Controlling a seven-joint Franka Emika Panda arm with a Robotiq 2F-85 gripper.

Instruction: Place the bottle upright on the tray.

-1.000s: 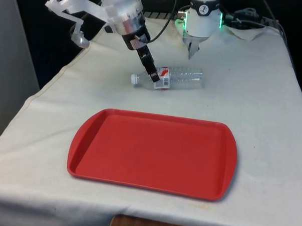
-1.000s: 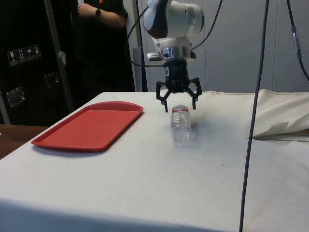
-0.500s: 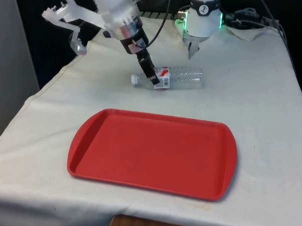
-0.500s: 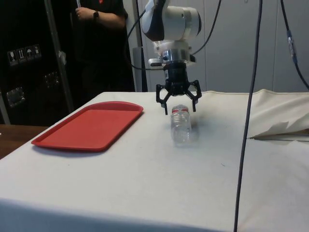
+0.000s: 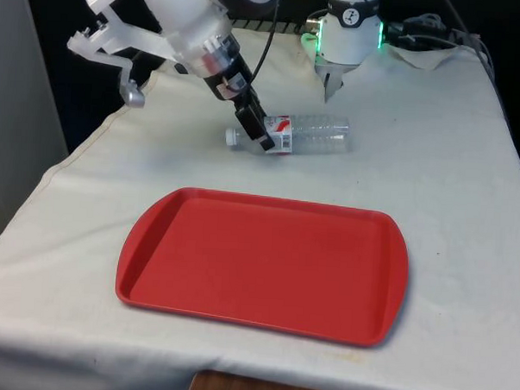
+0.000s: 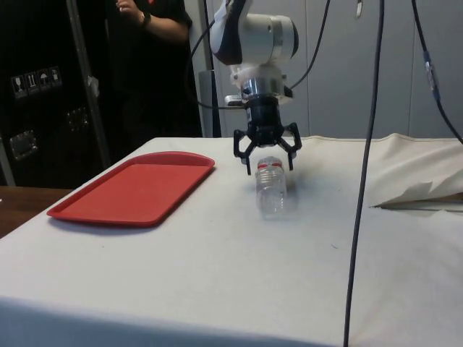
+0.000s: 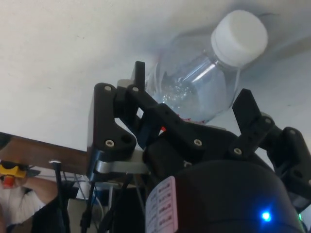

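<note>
We find the bottle point(image 5: 299, 134) lying on its side on the bench point(image 5: 450, 186), white cap point(image 7: 239, 38) pointing toward the front view's left, well apart from the red tray point(image 5: 266, 262), which sits nearer the front camera and carries nothing. The gripper point(image 6: 266, 165) is over the bottle's shoulder and label end, its fingers spread and straddling the bottle on either side; in the wrist view there is a gap between each finger and the clear plastic, so we judge that nothing is gripped yet. The step in hand is therefore the approach to the grasp. The next move calls for closing on the body just behind the neck, then lifting, turning the bottle base-down and carrying it across to the tray; a light, thin-walled bottle may roll or squash if the closure is off-centre. Against the earlier frames, the bottle and tray have not shifted, while the arm has leaned further toward the front view's left and the gripper sits slightly lower around the bottle.
</note>
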